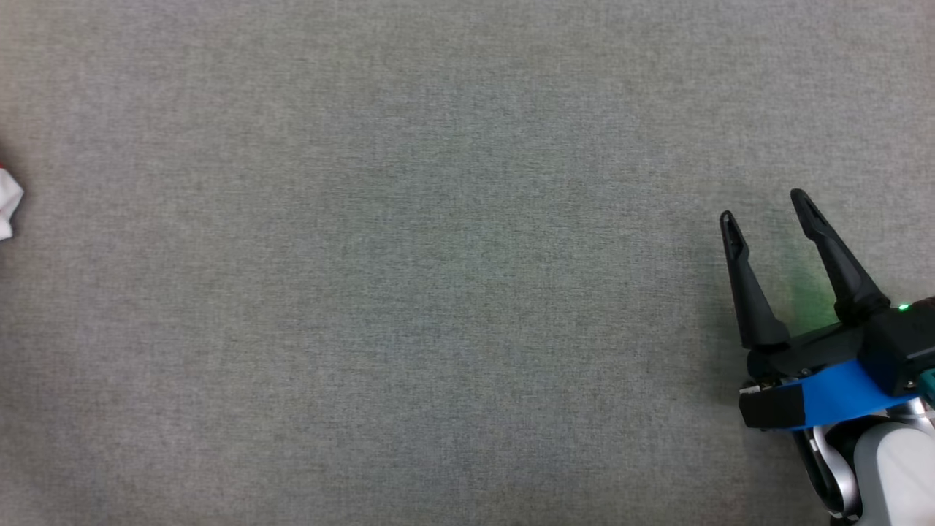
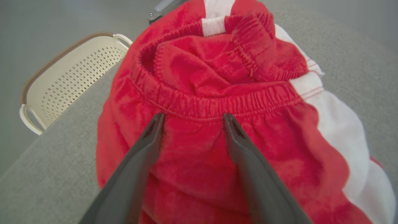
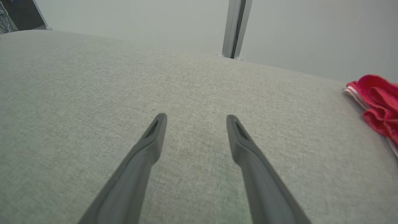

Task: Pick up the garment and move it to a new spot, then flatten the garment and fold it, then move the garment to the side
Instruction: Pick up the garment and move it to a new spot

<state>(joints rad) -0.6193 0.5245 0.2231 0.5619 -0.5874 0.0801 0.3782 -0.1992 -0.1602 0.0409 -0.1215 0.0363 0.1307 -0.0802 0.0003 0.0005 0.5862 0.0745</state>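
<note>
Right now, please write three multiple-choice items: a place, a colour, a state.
1. In the head view, the garment lies: A at the left edge; B in the centre; C at the right edge.
2. The garment is: A blue; B red with white; C green.
3. The jaws of the left gripper stand: A shut on fabric; B shut empty; C open.
Key: 1 A, a white corner shows there; 2 B, the left wrist view shows it; 3 C, the garment shows between them.
</note>
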